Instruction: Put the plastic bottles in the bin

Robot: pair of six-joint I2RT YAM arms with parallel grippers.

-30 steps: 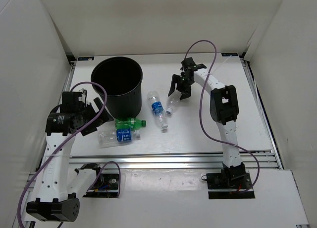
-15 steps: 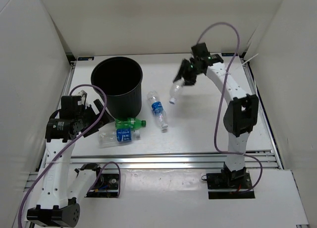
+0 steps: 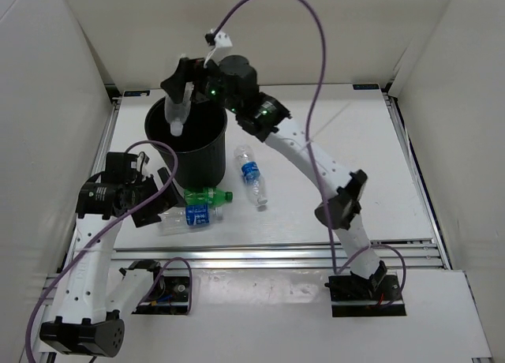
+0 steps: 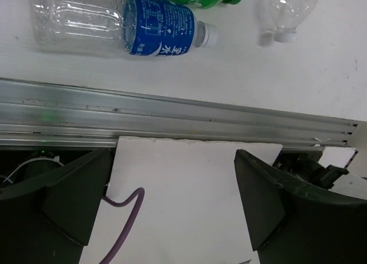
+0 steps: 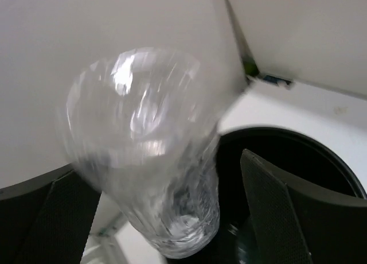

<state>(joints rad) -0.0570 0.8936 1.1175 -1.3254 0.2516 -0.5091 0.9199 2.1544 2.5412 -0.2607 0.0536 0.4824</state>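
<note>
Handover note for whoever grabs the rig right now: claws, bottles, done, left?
Right claw: letting go of the clear unlabelled bottle, hanging cap-down over the bin mouth.
Left claw: open, empty, low beside the bin near the bottles.
On the table: green bottle, blue-label bottle in front of it, second blue-label bottle right of the bin.
Done: none visibly binned.
Left: finish dropping this one, then the other three.

Both arms are white tubular links joined by black joint housings. A purple cable runs along each: on the left arm (image 3: 91, 245) it loops at left of frame, on the right arm (image 3: 316, 170) it arcs high across the top. Small green lights glow near the right end effector (image 3: 183, 85), whose fingers are black.
</note>
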